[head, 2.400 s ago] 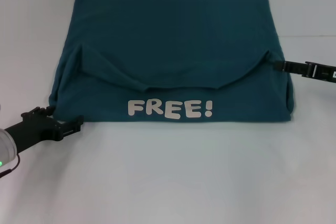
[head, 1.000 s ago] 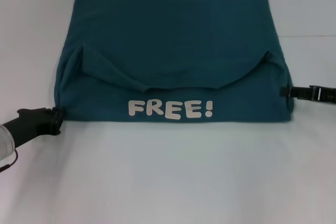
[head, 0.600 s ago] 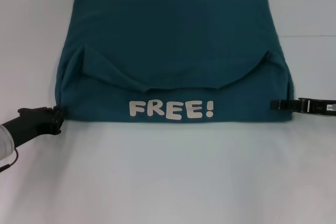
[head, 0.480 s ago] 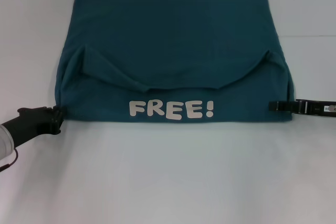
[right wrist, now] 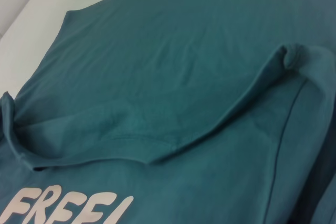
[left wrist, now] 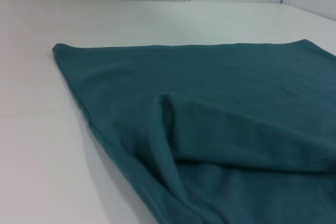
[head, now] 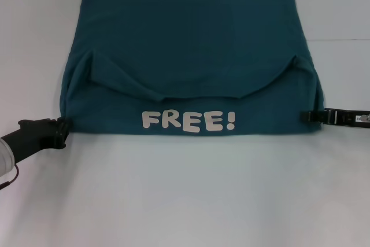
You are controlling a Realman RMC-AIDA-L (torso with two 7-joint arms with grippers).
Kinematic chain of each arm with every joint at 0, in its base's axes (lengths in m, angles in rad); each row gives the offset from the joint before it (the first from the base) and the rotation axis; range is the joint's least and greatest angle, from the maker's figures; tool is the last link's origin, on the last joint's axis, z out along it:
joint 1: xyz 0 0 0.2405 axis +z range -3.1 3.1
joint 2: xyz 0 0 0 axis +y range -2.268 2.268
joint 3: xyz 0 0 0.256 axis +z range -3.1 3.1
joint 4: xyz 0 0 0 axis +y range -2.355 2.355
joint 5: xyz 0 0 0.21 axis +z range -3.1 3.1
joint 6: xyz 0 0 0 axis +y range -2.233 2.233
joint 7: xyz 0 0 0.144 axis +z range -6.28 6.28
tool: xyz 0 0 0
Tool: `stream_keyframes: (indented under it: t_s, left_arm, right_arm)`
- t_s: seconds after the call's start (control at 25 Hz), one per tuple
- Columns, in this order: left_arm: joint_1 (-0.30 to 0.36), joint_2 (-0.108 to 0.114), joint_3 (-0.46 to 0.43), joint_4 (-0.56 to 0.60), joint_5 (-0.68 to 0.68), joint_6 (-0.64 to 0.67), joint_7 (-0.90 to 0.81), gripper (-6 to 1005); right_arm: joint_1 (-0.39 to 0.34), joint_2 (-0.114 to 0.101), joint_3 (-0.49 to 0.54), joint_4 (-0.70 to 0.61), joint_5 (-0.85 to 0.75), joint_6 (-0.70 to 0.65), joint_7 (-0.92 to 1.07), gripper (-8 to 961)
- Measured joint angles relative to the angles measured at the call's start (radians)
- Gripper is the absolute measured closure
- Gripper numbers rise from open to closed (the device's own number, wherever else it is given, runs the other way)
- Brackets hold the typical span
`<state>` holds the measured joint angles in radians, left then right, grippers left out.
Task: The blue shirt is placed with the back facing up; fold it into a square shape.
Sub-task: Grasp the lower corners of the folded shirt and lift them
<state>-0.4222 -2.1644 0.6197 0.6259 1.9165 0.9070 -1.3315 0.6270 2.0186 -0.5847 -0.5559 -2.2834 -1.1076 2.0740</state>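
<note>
At the lower left of the head view, the left gripper [head: 62, 129] touches the shirt's near corner; I cannot tell its grip. The blue shirt [head: 191, 44] lies mid-frame on the white table [head: 185, 195], folded, cream "FREE!" lettering [head: 188, 120] showing. At right, the right gripper [head: 307, 117] meets its edge, grip unclear.

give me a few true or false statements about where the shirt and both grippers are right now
1. The blue shirt lies on the white table with cream FREE! lettering showing along its near edge. True.
2. The left gripper is at the shirt's near left corner. True.
3. The right gripper hovers above the middle of the shirt. False: it is at the shirt's right edge, near the front corner.
4. The shirt is lifted clear off the table. False: it lies on the table.
</note>
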Motion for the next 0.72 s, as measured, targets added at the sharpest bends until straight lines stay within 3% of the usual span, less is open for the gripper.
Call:
stream_keyframes:
  t_s: [0.4,0.72]
  left_arm:
    - [0.000,0.000,0.000,0.000,-0.003,0.001,0.000,958]
    - [0.028,0.000,0.006,0.036,0.014,0.078,-0.076,958]
  right_arm:
    - [-0.017,0.001,0.006,-0.003,0.000,0.000,-0.012,866]
    - [-0.039,-0.005,0.014,-0.008,0.009,-0.020,-0.045,918]
